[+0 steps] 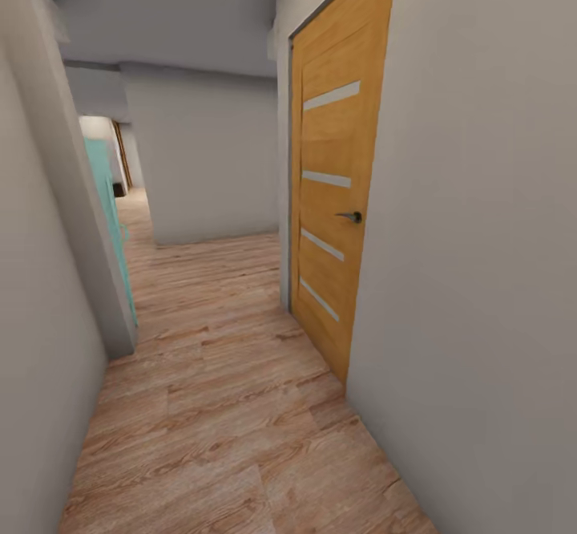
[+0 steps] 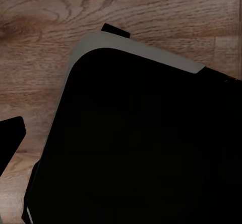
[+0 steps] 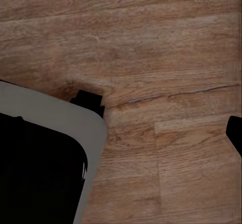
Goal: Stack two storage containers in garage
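So counting what's here: one orange-brown wooden door (image 1: 330,197) on the right, with four pale horizontal strips and one dark handle (image 1: 351,216). One teal panel (image 1: 108,213) peeking out on the left. One light wood plank floor (image 1: 224,406) running down the hallway, plus one far doorway (image 1: 122,153).

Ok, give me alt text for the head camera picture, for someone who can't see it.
A narrow hallway with a light wood plank floor and plain pale walls runs ahead. On the right stands a closed orange-brown wooden door with four slim pale strips and a dark handle. On the left, a turquoise panel stands at an opening, and the corridor bends left past it.
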Available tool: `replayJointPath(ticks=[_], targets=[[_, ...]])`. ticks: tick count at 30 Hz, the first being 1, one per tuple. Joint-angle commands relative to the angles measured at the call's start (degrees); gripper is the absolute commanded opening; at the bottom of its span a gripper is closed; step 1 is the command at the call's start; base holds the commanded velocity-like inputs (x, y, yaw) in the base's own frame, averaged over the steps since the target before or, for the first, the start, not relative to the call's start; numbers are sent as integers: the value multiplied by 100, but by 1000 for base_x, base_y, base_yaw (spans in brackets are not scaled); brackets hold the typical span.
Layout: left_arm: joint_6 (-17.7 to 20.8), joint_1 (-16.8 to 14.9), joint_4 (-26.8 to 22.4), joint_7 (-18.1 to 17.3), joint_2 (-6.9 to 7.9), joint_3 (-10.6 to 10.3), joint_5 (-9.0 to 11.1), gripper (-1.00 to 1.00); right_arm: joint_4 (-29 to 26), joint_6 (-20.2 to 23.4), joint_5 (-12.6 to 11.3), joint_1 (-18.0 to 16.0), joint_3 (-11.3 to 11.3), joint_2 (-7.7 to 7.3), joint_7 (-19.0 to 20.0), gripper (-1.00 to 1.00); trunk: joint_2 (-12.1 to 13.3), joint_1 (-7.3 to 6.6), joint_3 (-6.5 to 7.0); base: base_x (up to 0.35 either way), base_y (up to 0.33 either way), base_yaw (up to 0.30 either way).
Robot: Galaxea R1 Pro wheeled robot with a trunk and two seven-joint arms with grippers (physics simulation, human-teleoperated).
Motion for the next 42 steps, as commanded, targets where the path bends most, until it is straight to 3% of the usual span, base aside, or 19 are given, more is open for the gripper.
replayJointPath(ticks=[1, 42], targets=[[-11, -1, 1, 3, -1, 10, 18, 100, 19, -37, -8, -8, 13, 0, 20, 100, -3, 3, -6, 305, -128, 268], [-18, -1, 9, 12, -1, 27, 19, 100, 19, -45, -2, -8, 15, -7, 20, 100, -3, 3, -6, 304, -128, 265]])
